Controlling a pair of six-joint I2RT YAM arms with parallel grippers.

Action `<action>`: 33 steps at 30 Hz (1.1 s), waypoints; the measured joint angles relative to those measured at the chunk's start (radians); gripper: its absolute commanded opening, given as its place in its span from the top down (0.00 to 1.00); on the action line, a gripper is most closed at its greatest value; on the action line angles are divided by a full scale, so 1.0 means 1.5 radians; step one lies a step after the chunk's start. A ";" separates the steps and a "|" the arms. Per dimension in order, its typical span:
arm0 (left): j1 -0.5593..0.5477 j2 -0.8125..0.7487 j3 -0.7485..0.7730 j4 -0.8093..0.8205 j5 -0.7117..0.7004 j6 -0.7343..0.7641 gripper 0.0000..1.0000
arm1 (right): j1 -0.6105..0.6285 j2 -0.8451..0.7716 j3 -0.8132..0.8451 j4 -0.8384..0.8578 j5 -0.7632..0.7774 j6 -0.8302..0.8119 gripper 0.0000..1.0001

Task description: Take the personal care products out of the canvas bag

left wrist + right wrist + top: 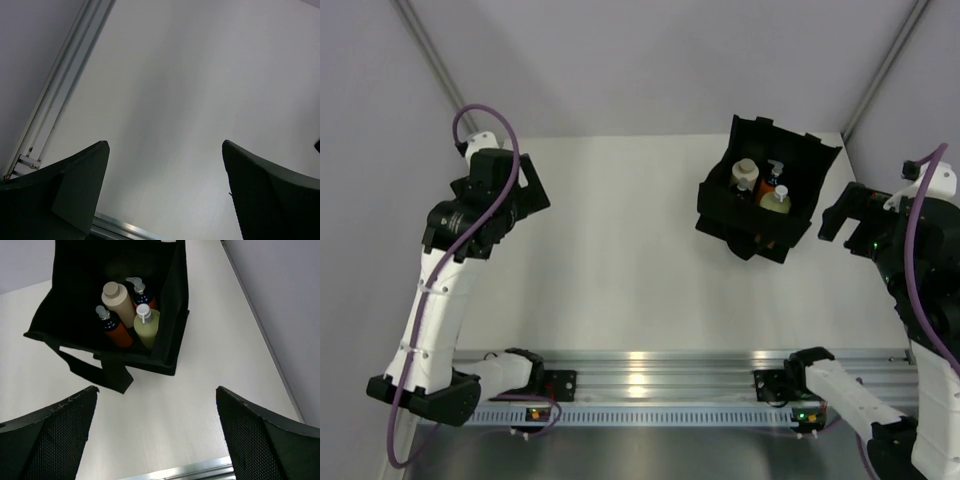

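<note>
The black canvas bag [718, 203] stands open at the table's far right, its strap handle hanging over the near side. Inside stand a beige cylinder bottle [745, 174], a yellow-green pump bottle [777, 201] and an orange bottle [766, 185]. The right wrist view shows the bag [70, 295] with the beige bottle [118, 302], the yellow-green bottle [146, 329] and two orange bottles [116, 330] [141, 294]. My right gripper [844, 216] [156, 388] is open and empty, just right of the bag. My left gripper [532, 190] [165, 145] is open and empty, far left.
The white table [620, 280] ends at an aluminium rail [650, 365] along the near edge. Grey walls and slanted frame posts [435, 60] enclose the back and sides. The left wrist view shows only bare table and a frame rail [55, 95].
</note>
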 measured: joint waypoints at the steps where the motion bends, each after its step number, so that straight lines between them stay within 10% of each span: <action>1: 0.000 -0.001 0.003 0.000 0.002 0.000 0.01 | 0.000 -0.002 0.000 0.001 0.000 0.000 0.01; 11: 0.000 0.003 0.046 0.003 0.082 -0.019 0.01 | 0.000 -0.020 0.000 0.002 0.000 -0.005 0.01; 19: -0.014 0.031 0.019 0.111 0.336 -0.099 0.01 | 0.000 -0.038 0.000 0.002 -0.001 -0.003 0.00; 26: -0.160 0.246 0.085 0.236 0.483 -0.139 0.02 | 0.000 -0.058 0.000 0.002 -0.027 0.011 0.00; 33: -0.235 0.431 0.195 0.322 0.526 -0.144 0.26 | 0.000 -0.080 -0.014 0.002 -0.092 0.016 0.00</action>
